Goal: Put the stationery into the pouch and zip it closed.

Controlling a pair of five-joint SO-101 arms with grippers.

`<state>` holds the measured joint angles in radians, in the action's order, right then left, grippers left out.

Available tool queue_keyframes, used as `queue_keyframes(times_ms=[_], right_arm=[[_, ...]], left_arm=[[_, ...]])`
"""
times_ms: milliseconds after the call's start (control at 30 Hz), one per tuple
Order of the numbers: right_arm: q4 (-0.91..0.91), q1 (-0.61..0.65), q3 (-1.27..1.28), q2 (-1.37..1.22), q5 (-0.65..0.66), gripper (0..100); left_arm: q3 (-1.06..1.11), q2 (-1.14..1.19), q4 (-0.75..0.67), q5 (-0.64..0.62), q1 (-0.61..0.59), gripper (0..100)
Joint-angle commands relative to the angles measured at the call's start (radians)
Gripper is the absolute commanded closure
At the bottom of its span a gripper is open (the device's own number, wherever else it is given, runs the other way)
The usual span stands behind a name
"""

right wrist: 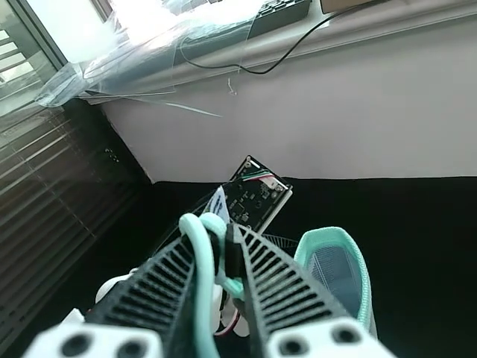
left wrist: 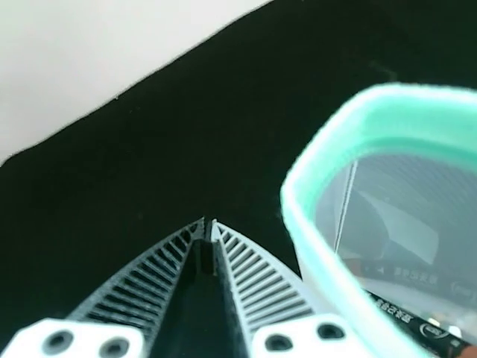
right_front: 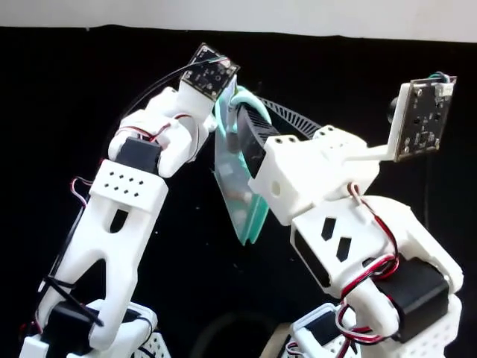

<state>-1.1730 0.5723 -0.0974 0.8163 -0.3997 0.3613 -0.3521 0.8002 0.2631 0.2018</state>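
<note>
— Pouch (right_front: pixel 237 195) position?
— Hanging above the black desk (right_front: pixel 74 89), stationery (left wrist: pixel 402 309) inside.
— Right end effector (right wrist: pixel 218 239)?
— Clamped narrow on the pouch rim.
— Left end effector (left wrist: pixel 207 224)?
— Tips pressed together, just beside the opening.

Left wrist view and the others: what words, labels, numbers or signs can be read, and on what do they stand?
No text can be read with confidence.
White print on the dark pen barrel inside the mint pouch: too blurred to read.
White print on a second dark item beside it: too blurred to read.
Marks on the wrist camera board in the high view: too small to read.
</note>
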Motion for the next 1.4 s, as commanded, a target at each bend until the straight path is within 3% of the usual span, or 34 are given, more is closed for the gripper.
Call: queue_keyframes(times_ms=[0, 333, 633, 1133, 1367], right_arm=[[0.004, 0.013, -0.008, 0.001, -0.011, 99.1], [0.053, 0.012, -0.022, 0.008, -0.011, 99.1], [0.048, 0.012, -0.196, -0.001, -0.011, 99.1], [0.051, 0.012, -0.067, 0.007, -0.014, 99.1], [0.045, 0.012, -0.028, 0.007, -0.140, 99.1]], left_arm=[[-0.058, -0.005, -0.023, -0.008, 0.056, 99], [-0.062, -0.004, -0.023, -0.008, 0.082, 99], [-0.062, -0.004, -0.025, -0.006, 0.082, 99], [-0.054, -0.004, -0.023, -0.006, 0.061, 99], [-0.053, -0.004, -0.020, -0.006, 0.016, 99]])
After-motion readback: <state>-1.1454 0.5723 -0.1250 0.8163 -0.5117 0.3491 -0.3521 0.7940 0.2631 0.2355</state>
